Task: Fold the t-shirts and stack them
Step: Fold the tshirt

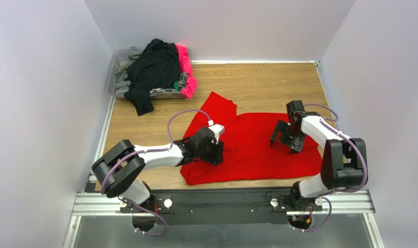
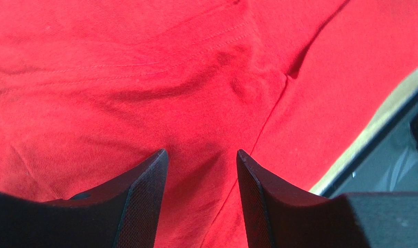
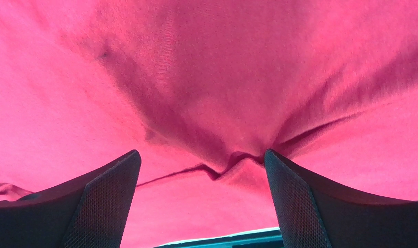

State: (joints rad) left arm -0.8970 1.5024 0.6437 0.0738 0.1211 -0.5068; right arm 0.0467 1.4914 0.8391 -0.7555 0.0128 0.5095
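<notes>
**A:** From above, where was the red shirt (image 1: 263, 147)?

**B:** It lay spread on the table (image 1: 268, 82). The left gripper (image 1: 214, 155) was low over its left part and the right gripper (image 1: 283, 140) over its right part. I couldn't read the left one's gap from there.

**A:** And beyond the shirt?

**B:** A bin (image 1: 114, 67) stood at its far left, heaped with a black shirt (image 1: 154, 70) and a pink shirt (image 1: 187, 72). Scraps of grey and green were mostly buried.

**A:** The left wrist view?

**B:** The red shirt (image 2: 144, 77) filled it, seams and wrinkles showing. The left gripper (image 2: 202, 170) was spread, with nothing pinched and both tips down on the cloth.

**A:** The right wrist?

**B:** The red shirt (image 3: 221, 77) looked pinkish there. The right gripper (image 3: 200, 170) was spread wide, with a small pucker of cloth between the tips. The shirt's edges were cut off.
</notes>
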